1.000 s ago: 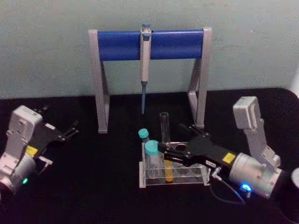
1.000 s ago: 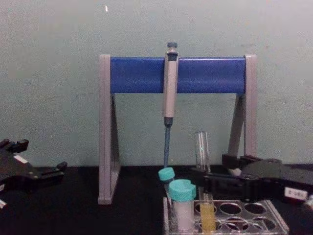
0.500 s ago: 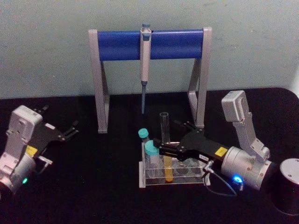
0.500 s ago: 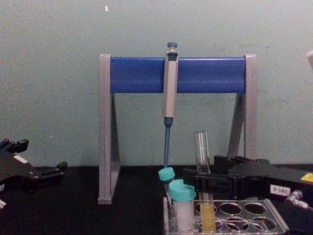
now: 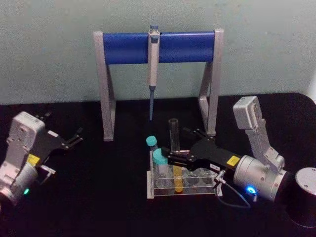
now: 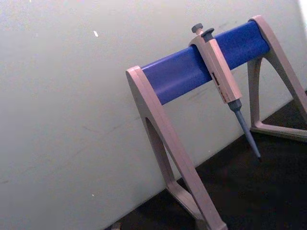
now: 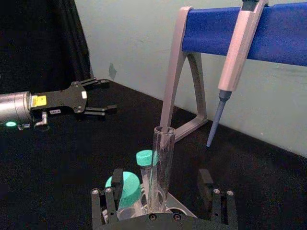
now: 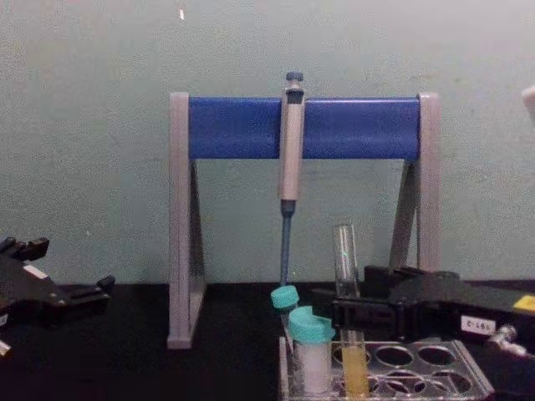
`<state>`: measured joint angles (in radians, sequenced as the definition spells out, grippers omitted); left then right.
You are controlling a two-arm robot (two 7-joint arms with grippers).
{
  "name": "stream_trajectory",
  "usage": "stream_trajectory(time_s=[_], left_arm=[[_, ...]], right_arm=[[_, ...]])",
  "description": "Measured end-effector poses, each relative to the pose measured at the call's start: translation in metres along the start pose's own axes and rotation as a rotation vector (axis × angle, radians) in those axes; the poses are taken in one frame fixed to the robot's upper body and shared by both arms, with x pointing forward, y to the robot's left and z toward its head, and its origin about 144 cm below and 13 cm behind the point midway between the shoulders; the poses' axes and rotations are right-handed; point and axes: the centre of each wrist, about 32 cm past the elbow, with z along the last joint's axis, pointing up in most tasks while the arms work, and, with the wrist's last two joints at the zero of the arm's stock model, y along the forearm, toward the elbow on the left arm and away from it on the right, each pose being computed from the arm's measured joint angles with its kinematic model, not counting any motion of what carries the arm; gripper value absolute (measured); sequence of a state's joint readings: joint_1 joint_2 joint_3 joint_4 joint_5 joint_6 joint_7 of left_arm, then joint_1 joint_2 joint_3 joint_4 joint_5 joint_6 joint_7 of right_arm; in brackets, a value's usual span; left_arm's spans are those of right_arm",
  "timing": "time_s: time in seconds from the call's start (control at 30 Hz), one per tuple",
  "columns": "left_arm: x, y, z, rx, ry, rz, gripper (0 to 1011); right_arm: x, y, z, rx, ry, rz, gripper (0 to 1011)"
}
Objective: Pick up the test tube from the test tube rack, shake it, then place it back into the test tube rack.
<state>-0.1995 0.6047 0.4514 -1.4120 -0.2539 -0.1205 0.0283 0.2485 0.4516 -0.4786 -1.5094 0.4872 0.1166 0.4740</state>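
Test tube (image 5: 174, 143) upright in the test tube rack (image 5: 183, 193), seated in a hole toward the rack's left end. Open mouth up, yellow liquid in its lower part. Rack sits on the black table (image 5: 108, 197), just in front of the grey stand. Right gripper (image 7: 160, 197) reaches in low from the right, level with the tube's middle. Its fingers (image 7: 110, 203) are spread wide with the tube standing between them. The right wrist view shows a gap on each side, so no contact can be seen. Two teal-capped vials (image 5: 159, 157) occupy the rack's leftmost holes, the nearer one just beside the tube. Behind the rack, grey-legged stand (image 5: 106, 98) with blue crossbar (image 5: 126, 48). A grey pipette (image 5: 153, 59) hangs from the bar, tip down, clear of the table. Left gripper (image 5: 76, 137) sits well apart at the table's left side, fingers parted, holding nothing, pointed toward the stand. Dark cylinder (image 5: 303, 195) at the table's near right edge, part of the right arm.
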Motion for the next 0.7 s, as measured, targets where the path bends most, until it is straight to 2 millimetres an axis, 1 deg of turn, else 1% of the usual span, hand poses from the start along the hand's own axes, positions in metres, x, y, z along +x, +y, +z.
stream_trajectory(time_s=[0.07, 0.17, 0.3, 0.33, 0.43, 0.47, 0.53, 0.63, 0.67, 0.7], left_arm=[[0.0000, 0.0000, 0.0000, 0.000, 0.000, 0.000, 1001], [0.0000, 0.0000, 0.0000, 0.000, 0.000, 0.000, 1001], [0.0000, 0.0000, 0.0000, 0.000, 0.000, 0.000, 1001], [0.0000, 0.0000, 0.0000, 0.000, 0.000, 0.000, 1001], [0.0000, 0.0000, 0.0000, 0.000, 0.000, 0.000, 1001], [0.0000, 0.0000, 0.0000, 0.000, 0.000, 0.000, 1001], [0.0000, 0.0000, 0.0000, 0.000, 0.000, 0.000, 1001], [0.0000, 0.0000, 0.0000, 0.000, 0.000, 0.000, 1001], [0.0000, 0.0000, 0.0000, 0.000, 0.000, 0.000, 1001], [0.0000, 0.0000, 0.0000, 0.000, 0.000, 0.000, 1001]], right_arm=[[0.0000, 0.0000, 0.0000, 0.000, 0.000, 0.000, 984], [0.0000, -0.0001, 0.0000, 0.001, 0.001, 0.000, 933], [0.0000, -0.0002, 0.0001, 0.002, 0.001, -0.001, 842], [0.0000, -0.0002, 0.0001, 0.002, 0.001, -0.001, 789], [0.0000, -0.0002, 0.0001, 0.002, 0.001, -0.001, 731], [0.0000, -0.0003, 0.0000, 0.002, 0.002, -0.001, 672], [0.0001, -0.0003, 0.0000, 0.002, 0.002, -0.002, 634], [0.0000, -0.0003, 0.0000, 0.003, 0.003, -0.002, 533], [0.0000, -0.0003, 0.0000, 0.003, 0.003, -0.002, 468], [0.0000, -0.0003, 0.0000, 0.003, 0.003, -0.002, 448]])
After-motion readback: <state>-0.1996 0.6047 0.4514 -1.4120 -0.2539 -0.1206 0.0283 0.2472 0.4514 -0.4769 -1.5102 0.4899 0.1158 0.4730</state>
